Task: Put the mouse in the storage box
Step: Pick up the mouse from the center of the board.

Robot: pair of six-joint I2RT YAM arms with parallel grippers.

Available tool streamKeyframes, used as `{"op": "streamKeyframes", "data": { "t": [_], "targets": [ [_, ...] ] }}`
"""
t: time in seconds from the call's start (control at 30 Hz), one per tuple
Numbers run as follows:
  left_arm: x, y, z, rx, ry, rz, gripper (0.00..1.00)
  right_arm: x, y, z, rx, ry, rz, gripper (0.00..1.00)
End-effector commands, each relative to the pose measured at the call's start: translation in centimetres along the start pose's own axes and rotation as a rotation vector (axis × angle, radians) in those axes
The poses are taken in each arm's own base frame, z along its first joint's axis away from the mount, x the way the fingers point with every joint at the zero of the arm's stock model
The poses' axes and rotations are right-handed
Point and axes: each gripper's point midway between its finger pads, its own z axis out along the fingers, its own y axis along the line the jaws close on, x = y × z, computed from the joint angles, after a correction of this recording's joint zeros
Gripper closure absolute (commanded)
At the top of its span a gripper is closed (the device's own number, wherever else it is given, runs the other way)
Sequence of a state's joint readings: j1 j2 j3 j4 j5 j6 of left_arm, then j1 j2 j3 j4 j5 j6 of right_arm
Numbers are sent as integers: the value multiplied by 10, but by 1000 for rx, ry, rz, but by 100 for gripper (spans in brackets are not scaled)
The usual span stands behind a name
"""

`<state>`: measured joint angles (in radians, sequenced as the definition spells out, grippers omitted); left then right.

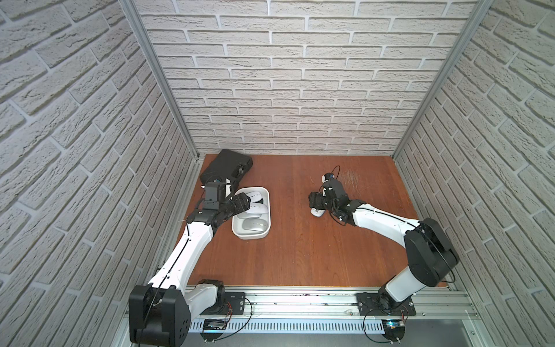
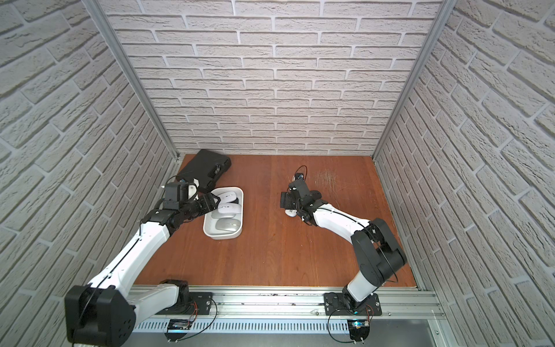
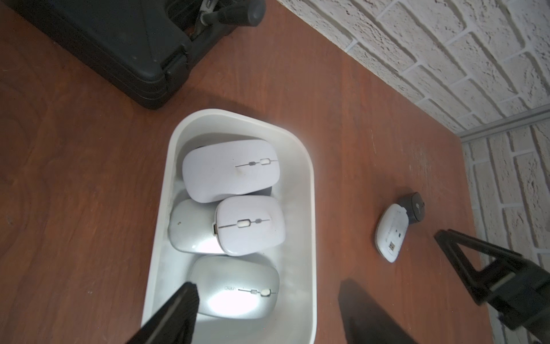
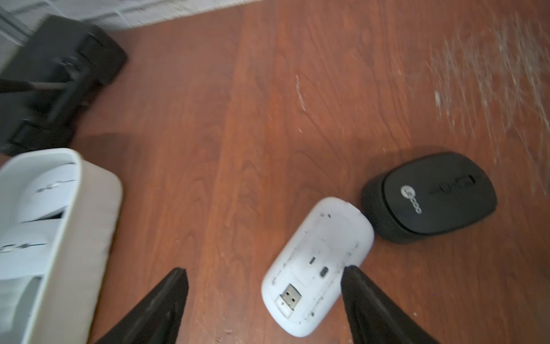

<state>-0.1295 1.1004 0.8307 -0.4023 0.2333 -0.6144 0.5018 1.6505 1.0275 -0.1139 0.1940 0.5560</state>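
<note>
The white storage box [image 3: 311,190] stands left of centre on the wooden table, seen in both top views [image 1: 251,236] [image 2: 222,235], with several white and silver mice inside. My left gripper [image 3: 269,284] hangs open above the silver mouse [image 3: 235,286] at the box's near end, holding nothing. A white mouse [image 4: 318,268] lies upside down on the table at centre right [image 1: 317,212], touching a black mouse [image 4: 428,196]. My right gripper [image 4: 265,269] stands open over the white mouse; one finger is at its edge and the other is well clear.
A flat black case [image 1: 225,165] lies at the back left, just behind the box. Scratch marks [image 1: 350,177] show on the table at the back right. Brick-patterned walls close in three sides.
</note>
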Motion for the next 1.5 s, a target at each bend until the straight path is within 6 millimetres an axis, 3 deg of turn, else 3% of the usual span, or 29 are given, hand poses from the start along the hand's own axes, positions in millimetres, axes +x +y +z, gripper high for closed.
{"op": "streamKeyframes", "data": {
  "t": [0.0, 0.13, 0.33, 0.63, 0.67, 1.03, 1.33, 1.47],
  "targets": [
    [14, -4, -8, 19, 31, 31, 20, 24, -27, 7, 173, 131, 59, 12],
    [21, -5, -13, 32, 39, 36, 19, 25, -20, 21, 182, 183, 73, 10],
    [29, -3, -12, 33, 56, 39, 18, 34, -29, 33, 273, 232, 122, 9],
    [30, -4, -10, 39, 59, 42, 18, 44, -27, 49, 295, 289, 123, 9],
    [30, -4, -10, 39, 57, 41, 18, 54, -32, 56, 314, 314, 116, 9],
    [31, -5, -11, 41, 58, 44, 18, 74, -38, 66, 328, 360, 130, 22],
    [28, -17, -15, 91, 56, 39, 18, 60, -38, 58, 305, 304, 85, 40],
    [25, -40, -20, 219, 51, 44, 18, 32, -20, 44, 169, 178, 39, 50]
  ]
}}
